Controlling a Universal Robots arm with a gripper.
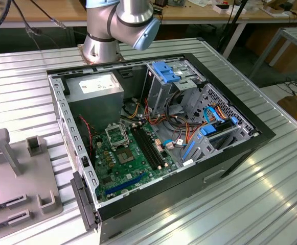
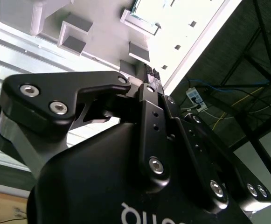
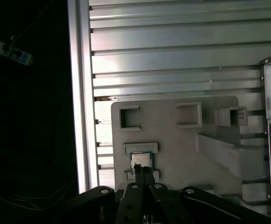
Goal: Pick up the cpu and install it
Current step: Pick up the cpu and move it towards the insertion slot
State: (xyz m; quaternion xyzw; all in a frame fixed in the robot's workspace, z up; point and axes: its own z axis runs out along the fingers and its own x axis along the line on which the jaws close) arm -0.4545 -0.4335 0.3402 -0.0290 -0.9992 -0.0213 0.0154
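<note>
The cpu point(image 3: 141, 159), a small square chip with a grey metal top, lies flat in a recess of the grey fixture plate point(image 3: 172, 144). In the first wrist view my gripper point(image 3: 142, 171) hovers over the near edge of the chip, its two black fingers pressed together with nothing seen between them. The second wrist view shows the same fingers point(image 2: 150, 93) closed side by side, tips toward the fixture plate point(image 2: 98, 28). The green motherboard point(image 1: 133, 158) with its silver socket frame point(image 1: 116, 135) sits inside the open computer case point(image 1: 153, 138).
The fixture plate point(image 1: 20, 178) with upright grey blocks lies on the ribbed metal table point(image 1: 250, 194) at the exterior view's left of the case. The arm's base point(image 1: 105, 41) stands behind the case. Cables, blue drive brackets and black memory slots point(image 1: 149, 148) crowd the case interior.
</note>
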